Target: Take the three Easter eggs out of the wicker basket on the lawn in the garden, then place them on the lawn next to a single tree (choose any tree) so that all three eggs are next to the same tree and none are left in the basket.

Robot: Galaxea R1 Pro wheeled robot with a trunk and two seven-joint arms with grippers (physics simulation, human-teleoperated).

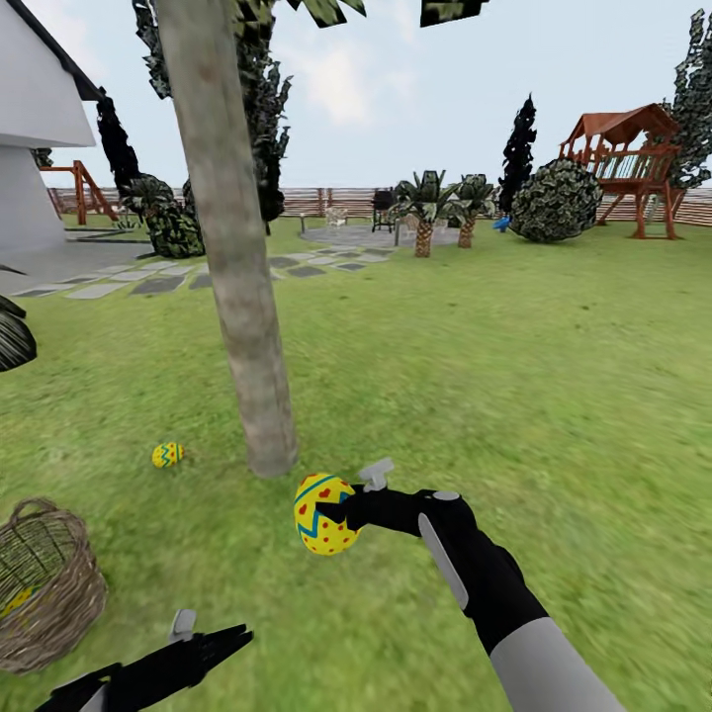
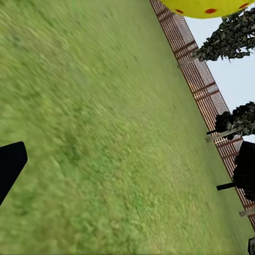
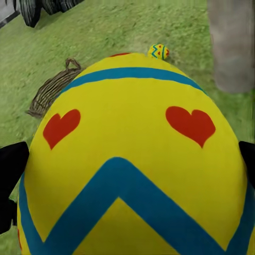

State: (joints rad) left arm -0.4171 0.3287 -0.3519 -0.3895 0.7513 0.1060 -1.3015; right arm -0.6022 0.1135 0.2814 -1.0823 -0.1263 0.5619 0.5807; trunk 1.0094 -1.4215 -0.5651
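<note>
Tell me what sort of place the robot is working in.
A fenced back garden, by the look of it: a broad lawn, a wooden playset by the slatted fence, and a paved patio with stepping stones beside a white house.

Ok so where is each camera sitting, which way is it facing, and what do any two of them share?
Head: high up, facing forward and down over the lawn to the tree; both arms show.
Left wrist: low, looking across grass to the fence; one dark finger shows.
Right wrist: behind the held egg, fingers flanking it.
Head and right wrist share the wicker basket and the egg lying by the trunk.
</note>
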